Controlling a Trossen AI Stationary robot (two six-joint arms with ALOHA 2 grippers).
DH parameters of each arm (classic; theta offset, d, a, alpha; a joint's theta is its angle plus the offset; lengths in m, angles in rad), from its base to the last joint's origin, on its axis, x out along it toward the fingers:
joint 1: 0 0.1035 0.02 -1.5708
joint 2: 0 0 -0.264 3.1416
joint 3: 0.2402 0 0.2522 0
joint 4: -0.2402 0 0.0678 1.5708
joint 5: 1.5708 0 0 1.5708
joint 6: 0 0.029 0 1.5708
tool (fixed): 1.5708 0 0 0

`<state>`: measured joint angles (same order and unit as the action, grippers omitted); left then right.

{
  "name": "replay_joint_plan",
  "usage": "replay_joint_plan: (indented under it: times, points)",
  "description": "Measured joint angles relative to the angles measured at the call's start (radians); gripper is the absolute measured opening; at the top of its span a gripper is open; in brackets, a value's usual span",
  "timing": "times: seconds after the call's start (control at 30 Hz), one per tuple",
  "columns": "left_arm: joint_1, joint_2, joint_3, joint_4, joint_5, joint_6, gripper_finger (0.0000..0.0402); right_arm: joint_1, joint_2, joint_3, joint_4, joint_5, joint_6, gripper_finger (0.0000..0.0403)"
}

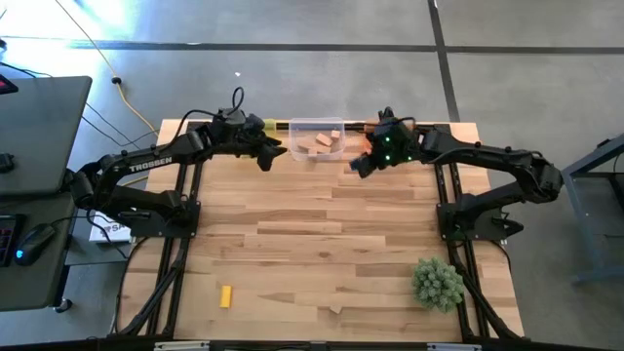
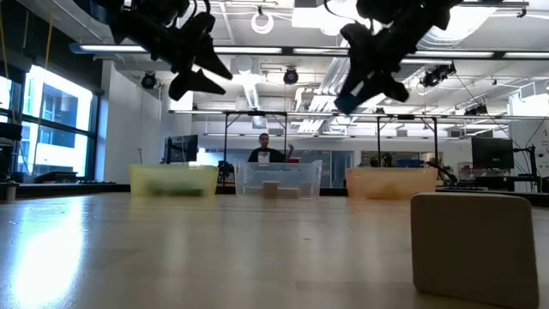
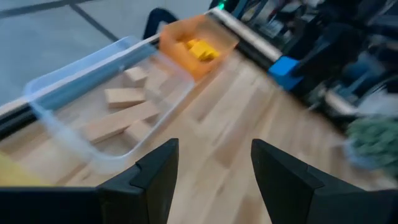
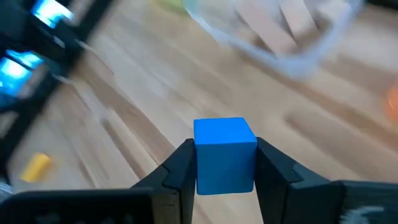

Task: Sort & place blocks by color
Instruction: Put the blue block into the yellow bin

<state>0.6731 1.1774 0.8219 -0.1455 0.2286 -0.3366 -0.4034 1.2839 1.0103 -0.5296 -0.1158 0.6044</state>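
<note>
Tan blocks [image 1: 323, 143] already lay in the clear bin [image 1: 317, 126] at the counter's far edge. The right gripper [image 4: 225, 163] was clamped on a blue block [image 4: 224, 154]; the left gripper [image 3: 211, 165] hung spread and empty. A yellow block [image 1: 225, 296] waited near the counter's front-left corner.

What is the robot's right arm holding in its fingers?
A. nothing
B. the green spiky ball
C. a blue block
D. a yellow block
C: the right wrist view shows the right gripper shut on a blue block, pinched between its two dark fingers.

Both arms reach over the table's far edge. The left gripper [image 1: 274, 152] hangs there with fingers spread. The right gripper [image 1: 357, 166], right of middle, has fingers pressed together around something.
</note>
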Motion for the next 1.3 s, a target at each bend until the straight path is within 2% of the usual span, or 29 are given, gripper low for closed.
replay_joint_plan:
  times: [0.13, 0.37, 0.57, 0.77, 0.97, 1.3]
  points:
    - [0.0, 0.0, 0.0, 0.069, 0.04, -0.125, 0.0191, 0.0, 0.0, 0.027, 0.118, 0.0, -0.003, 0.0099]
    - [0.0, 0.0, 0.0, 0.14, 0.045, -0.419, 0.0191, 0.008, 0.0, 0.03, 0.331, 0.004, -0.022, 0.0099]
    - [0.0, 0.001, 0.0, 0.224, 0.153, -0.571, 0.0191, 0.056, 0.0, 0.03, 0.462, 0.033, -0.125, 0.0099]
    - [-0.024, 0.001, 0.0, 0.318, 0.206, -0.744, 0.0191, 0.104, 0.0, 0.03, 0.535, 0.035, -0.285, 0.0099]
    - [-0.088, 0.001, 0.0, 0.363, 0.212, -0.887, 0.0191, 0.145, 0.0, 0.03, 0.564, 0.033, -0.452, 0.0099]
    - [-0.212, 0.001, 0.0, 0.41, 0.152, -1.018, 0.0191, 0.234, 0.0, 0.03, 0.593, 0.015, -0.666, 0.0099]
